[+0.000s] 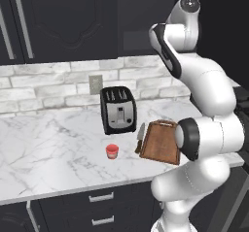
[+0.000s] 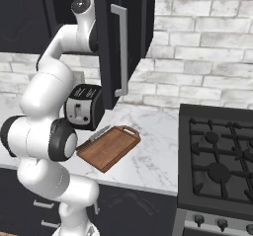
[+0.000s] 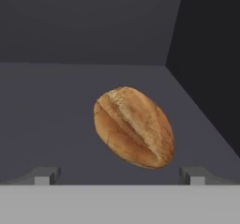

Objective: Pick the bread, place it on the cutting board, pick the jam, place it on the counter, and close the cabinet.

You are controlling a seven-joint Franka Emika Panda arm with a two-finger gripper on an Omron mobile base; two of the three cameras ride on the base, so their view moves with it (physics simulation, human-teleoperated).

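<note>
On shelf: bread (image 3: 133, 127), oval golden crusty roll, dark creases, apparently resting on grey floor.
Claw: gripper (image 3: 119, 175) spread wide, empty.

Between the fingers (image 3: 43, 176), the bread (image 3: 133, 127) looks crusty and matt on a smooth grey shelf (image 3: 56, 115). Glossy marble counter (image 1: 48, 148); wooden board (image 1: 160, 141); black-and-brushed-metal toaster (image 1: 118, 109); metal cabinet handle (image 2: 120, 50); rough brick wall (image 2: 207, 57).

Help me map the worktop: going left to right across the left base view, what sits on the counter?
Jam → toaster → knife → cutting board, partly behind the robot's arm.
</note>
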